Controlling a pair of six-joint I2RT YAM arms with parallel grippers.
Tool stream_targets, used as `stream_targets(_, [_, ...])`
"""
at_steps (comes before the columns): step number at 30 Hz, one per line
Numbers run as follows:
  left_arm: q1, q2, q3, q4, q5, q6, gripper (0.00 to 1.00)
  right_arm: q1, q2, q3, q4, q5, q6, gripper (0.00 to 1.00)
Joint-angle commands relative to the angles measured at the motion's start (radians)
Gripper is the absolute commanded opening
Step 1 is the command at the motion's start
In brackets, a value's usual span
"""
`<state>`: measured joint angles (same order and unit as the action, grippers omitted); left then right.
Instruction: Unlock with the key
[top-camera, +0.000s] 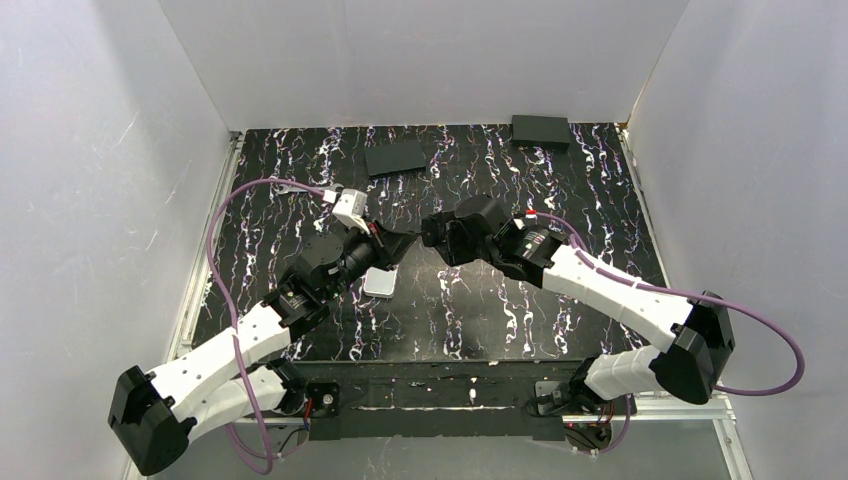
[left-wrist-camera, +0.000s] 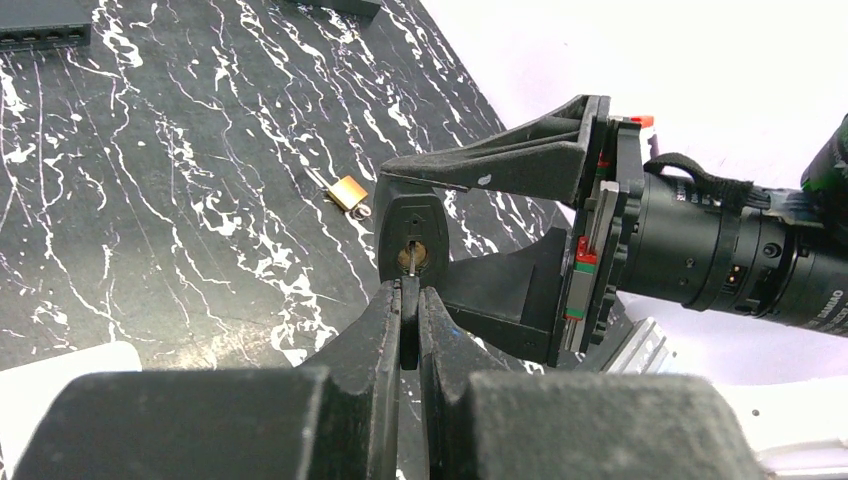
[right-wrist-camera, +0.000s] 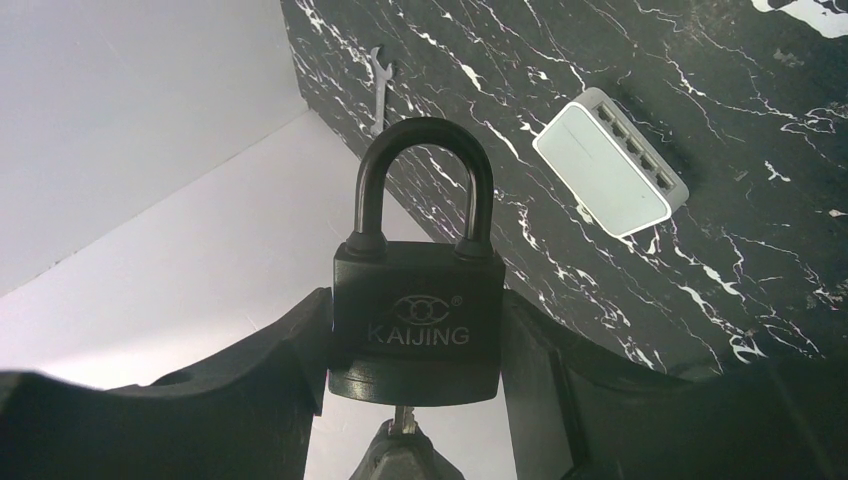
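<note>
One brand name, on the lock

In the right wrist view we read "KAIJING" in capitals across the front of the padlock (right-wrist-camera: 417, 320). At 12 o'clock of the word sits an oval emblem, with a small ® at its 2 o'clock. In the left wrist view, white print on the wrist barrel (left-wrist-camera: 720, 250), toward 3 o'clock, is too small for us to read.

Lab test cell: white panel walls (top-camera: 420, 60), marbled black table (top-camera: 600, 180).

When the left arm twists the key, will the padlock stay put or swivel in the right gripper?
Probably won't swivel: the right gripper clamps the padlock by both edges. Its body looks solid, likely heavy for its size. Faces look smooth, so it may creep if the key binds.
</note>
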<state>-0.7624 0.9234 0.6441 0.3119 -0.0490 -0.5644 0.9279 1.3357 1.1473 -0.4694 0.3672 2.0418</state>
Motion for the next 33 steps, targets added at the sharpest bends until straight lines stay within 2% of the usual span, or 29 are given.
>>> stream_targets(1, [-0.004,0.019,0.006,0.025,-0.049,-0.051,0.0,0.006,-0.057,0.005,0.126,0.01,0.038,0.01])
stream_targets(14, [-0.008,0.017,0.002,0.032,-0.018,-0.08,0.0,0.006,-0.053,0.012,0.124,0.02,0.037,0.01])
stream_targets(33, [-0.01,0.046,0.027,0.047,-0.002,0.103,0.0,0.006,-0.04,0.031,0.115,-0.003,0.018,0.01])
